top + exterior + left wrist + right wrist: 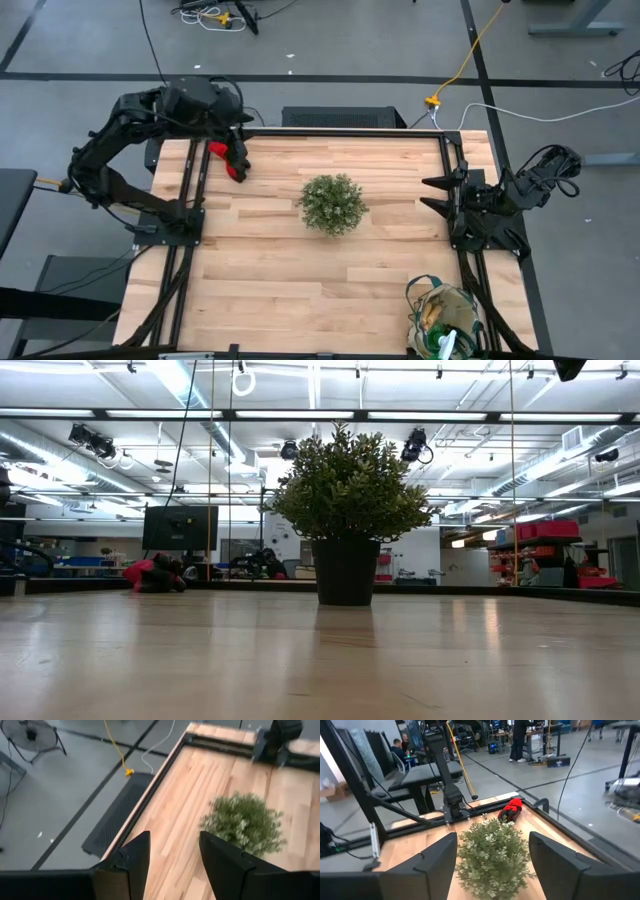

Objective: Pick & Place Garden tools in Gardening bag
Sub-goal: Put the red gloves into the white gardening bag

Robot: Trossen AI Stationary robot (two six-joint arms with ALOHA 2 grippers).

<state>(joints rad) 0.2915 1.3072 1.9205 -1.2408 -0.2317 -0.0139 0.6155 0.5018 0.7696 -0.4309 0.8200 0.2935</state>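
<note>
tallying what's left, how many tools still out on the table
1: the red gloves by the far left corner, near the left gripper. Others sit in the bag, near right; some may be hidden.

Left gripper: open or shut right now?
Open. The left gripper shows bare table between its fingers in the wrist view, holding nothing; red gloves lie on the table.

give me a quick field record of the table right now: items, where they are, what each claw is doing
plant: potted bush at the table's middle, upright
red gloves: lying at the far left corner, by the left claw
gardening bag: at the near right corner, open top, tools already inside
left claw: over the gloves, fingers apart, nothing between them
right claw: at the right edge, open, empty, pointing toward the plant
table: light wood
</note>
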